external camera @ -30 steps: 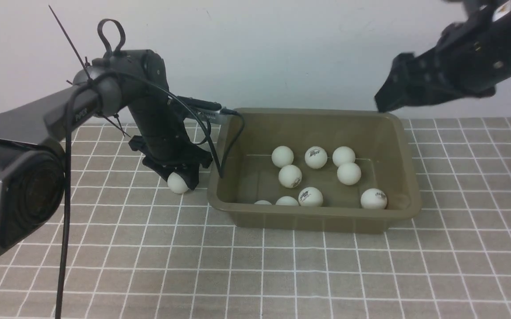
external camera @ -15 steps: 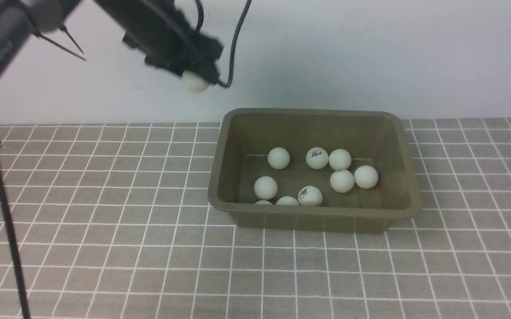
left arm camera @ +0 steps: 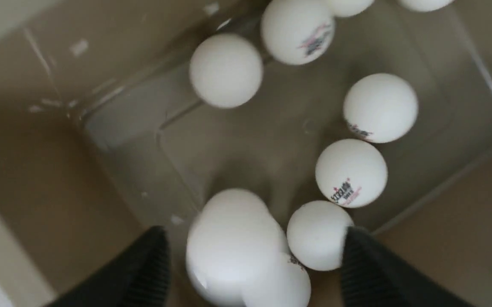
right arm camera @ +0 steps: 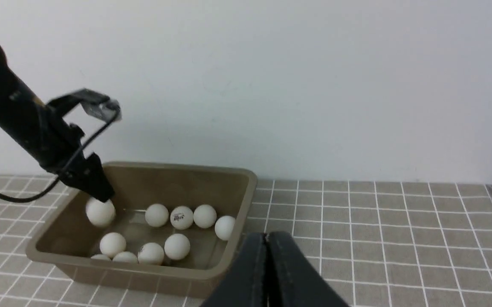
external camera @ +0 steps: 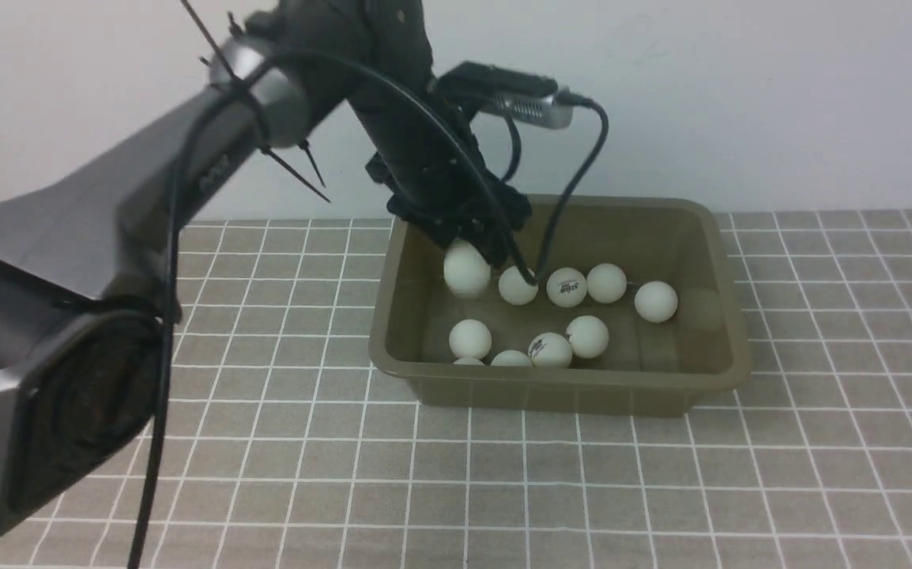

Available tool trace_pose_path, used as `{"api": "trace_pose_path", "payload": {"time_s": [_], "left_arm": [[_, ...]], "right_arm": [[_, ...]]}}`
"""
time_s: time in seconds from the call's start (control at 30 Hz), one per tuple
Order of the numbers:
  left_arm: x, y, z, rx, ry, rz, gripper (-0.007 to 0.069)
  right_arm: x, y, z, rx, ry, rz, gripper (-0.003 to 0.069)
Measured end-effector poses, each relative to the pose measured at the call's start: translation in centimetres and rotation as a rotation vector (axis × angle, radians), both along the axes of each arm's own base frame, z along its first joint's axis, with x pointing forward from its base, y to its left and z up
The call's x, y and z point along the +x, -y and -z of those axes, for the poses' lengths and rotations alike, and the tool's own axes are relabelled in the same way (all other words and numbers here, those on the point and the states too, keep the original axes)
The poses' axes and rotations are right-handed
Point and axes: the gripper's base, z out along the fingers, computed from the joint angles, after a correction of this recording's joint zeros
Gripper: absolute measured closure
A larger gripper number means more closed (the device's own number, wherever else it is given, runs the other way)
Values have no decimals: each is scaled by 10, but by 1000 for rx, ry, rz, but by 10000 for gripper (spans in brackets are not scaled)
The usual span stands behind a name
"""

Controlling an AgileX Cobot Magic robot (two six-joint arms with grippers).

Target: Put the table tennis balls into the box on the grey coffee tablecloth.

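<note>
One small matte white table tennis ball (external camera: 467,269) sits just under the left gripper (external camera: 478,251), and in the left wrist view the two black fingers (left arm camera: 143,266) stand wide apart with that blurred ball (left arm camera: 233,243) between them, touching neither pad as far as I can tell. So the jaws are open and the ball looks released, dropping into the olive-green glossy plastic box (external camera: 709,371). This reads as the release step of a delivery.

Around it, nine more white balls (external camera: 587,336) lie on the box floor, several in a row towards the far wall, the rest near the front wall, two of them half hidden by the rim. No ball shows on the grey-brown checked tablecloth (external camera: 266,474) in any view, so the task looks close to done, if not finished.

Next, the gripper needs to lift straight up clear of the rim without nudging the box, then check for any strays.

As for pose, the left arm (external camera: 187,182) reaches forward from the near left and bends down steeply, its gripper dipped inside the box's far-left corner, cable trailing over the wall. The right gripper (right arm camera: 266,273) is closed on nothing, held well back, beside the box.
</note>
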Motion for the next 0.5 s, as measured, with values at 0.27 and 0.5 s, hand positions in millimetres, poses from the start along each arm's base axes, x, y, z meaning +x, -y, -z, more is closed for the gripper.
{"api": "trace_pose_path", "payload": {"time_s": [0.27, 0.5], "left_arm": [[-3, -1, -47, -54, 102, -67, 225], [-53, -33, -162, -110, 356, -87, 614]], "right_arm": [[3, -7, 27, 40, 2, -61, 673], [25, -10, 24, 17, 255, -46, 673]]}}
